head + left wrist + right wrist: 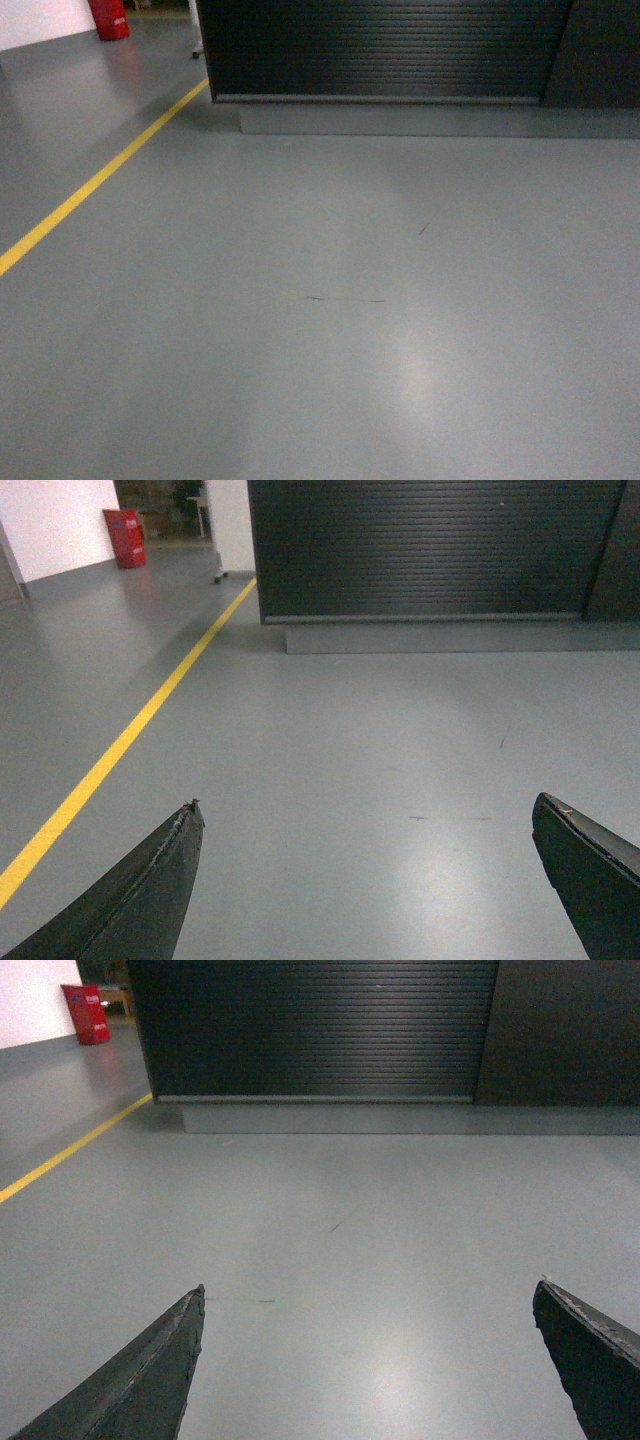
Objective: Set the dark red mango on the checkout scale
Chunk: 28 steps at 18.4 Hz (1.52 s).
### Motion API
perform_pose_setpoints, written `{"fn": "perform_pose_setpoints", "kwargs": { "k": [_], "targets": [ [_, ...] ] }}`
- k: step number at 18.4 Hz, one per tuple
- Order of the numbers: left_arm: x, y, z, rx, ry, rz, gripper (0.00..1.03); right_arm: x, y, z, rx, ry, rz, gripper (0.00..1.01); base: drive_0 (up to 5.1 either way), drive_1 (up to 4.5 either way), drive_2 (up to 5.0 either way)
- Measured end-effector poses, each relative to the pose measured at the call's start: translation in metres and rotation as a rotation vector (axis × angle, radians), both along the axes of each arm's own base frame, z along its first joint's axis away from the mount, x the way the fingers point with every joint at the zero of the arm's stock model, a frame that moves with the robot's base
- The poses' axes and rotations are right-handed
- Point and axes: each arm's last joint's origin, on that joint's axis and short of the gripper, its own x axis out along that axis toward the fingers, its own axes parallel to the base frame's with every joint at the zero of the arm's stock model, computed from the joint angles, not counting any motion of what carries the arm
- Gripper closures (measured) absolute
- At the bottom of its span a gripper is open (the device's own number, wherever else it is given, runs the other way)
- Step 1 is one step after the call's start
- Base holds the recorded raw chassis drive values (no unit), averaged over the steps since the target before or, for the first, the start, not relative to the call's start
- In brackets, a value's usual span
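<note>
The checkout (380, 50) shows as a black counter with a horizontally ribbed front panel, across the grey floor at the top of the head view. Both wrist views face the same checkout (430, 550) (320, 1030) from low down. My left gripper (365, 805) is open, its two dark fingers wide apart with only bare floor between them. My right gripper (370, 1285) is open the same way, holding nothing. The dark red mango and the scale are out of view. Neither gripper shows in the head view.
A yellow floor line (100, 180) runs diagonally on the left toward the counter's left corner. A red bin (110, 18) stands far back left by a white wall. A grey plinth (440, 120) runs under the counter.
</note>
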Motion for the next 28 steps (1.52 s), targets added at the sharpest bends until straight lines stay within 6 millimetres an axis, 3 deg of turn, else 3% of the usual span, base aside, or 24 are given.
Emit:
{"fn": "perform_pose_setpoints", "kwargs": {
  "k": [20, 28],
  "targets": [
    [0.0000, 0.0000, -0.0001, 0.000, 0.001, 0.000, 0.05, 0.0000, 0.0000, -0.0004, 0.000, 0.004, 0.000, 0.03, 0.0, 0.00, 0.0],
    [0.0000, 0.0000, -0.0003, 0.000, 0.003, 0.000, 0.05, 0.0000, 0.0000, -0.0001, 0.000, 0.001, 0.000, 0.03, 0.0, 4.12, -4.2]
  ]
}}
